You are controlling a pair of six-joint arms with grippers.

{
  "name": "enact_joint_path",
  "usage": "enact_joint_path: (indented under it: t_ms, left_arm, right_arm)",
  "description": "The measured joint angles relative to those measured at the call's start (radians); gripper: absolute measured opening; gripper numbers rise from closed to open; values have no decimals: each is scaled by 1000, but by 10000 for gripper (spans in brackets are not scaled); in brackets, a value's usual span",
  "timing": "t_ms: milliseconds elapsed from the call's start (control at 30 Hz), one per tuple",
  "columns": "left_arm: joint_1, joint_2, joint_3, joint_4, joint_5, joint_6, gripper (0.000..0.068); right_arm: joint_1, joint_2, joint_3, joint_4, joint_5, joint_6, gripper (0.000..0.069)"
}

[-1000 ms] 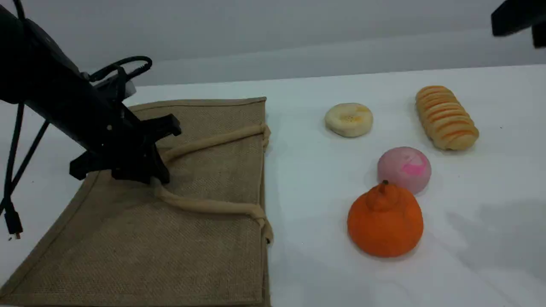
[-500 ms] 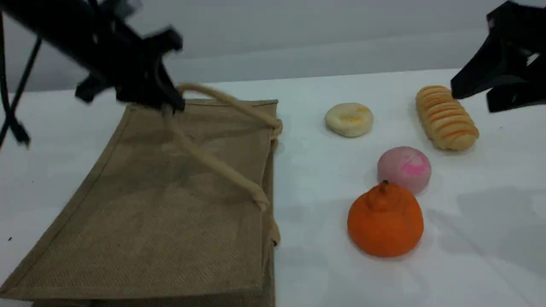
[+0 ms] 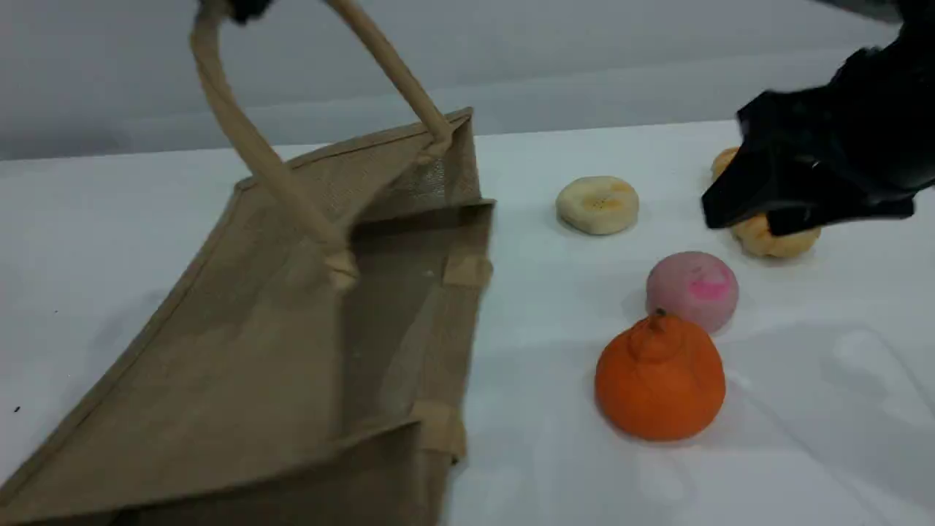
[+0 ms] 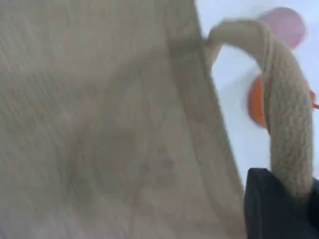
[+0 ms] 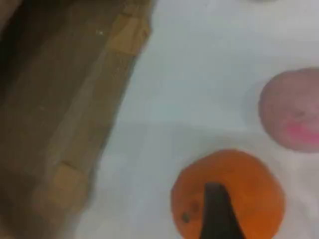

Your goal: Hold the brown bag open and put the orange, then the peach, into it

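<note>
The brown bag (image 3: pixel 241 343) lies on the table at the left, its mouth gaping toward the right. My left gripper (image 3: pixel 245 6) barely shows at the top edge, shut on the bag's upper rope handle (image 3: pixel 256 153), which it holds high; the left wrist view shows that handle (image 4: pixel 286 124) running into the fingertip (image 4: pixel 279 209). The orange (image 3: pixel 659 380) sits right of the bag, and the peach (image 3: pixel 692 288) touches it just behind. My right gripper (image 3: pixel 745 215) hovers open and empty behind the peach. In the right wrist view its fingertip (image 5: pixel 217 214) overlaps the orange (image 5: pixel 249 189).
A round cream bun (image 3: pixel 597 204) lies behind the peach. A striped bread loaf (image 3: pixel 774 239) sits at the far right, mostly hidden behind my right gripper. The white table (image 3: pixel 555 453) runs between the bag and the fruits.
My left gripper has risen out of the top of the view with the handle, lifting the bag's upper side and opening its mouth. My right gripper has come down and leftward over the loaf.
</note>
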Motion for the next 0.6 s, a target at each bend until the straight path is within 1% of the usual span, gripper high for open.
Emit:
enact_joint_path:
  t_ms: [100,233,300,433,600]
  left_arm:
    - [0,-4,-72,-3,16,45,83]
    - [0,-3,-149,-5,16,68,83]
    - [0,-3,-175,-19,13,79,83]
    - [0,-3,-183,-67,8,111,83]
    - [0,-2,-183,-141,8,115,83]
  right_arm:
    - [15,16,0,-1,-21,-1,375]
    - [15,34,0,-2,-44,-6,375]
    - [15,46,0,-3,-49,-12,375]
    - [15,71,0,7,-50,-16,375]
    - [15,76,0,42,-38,-54,375]
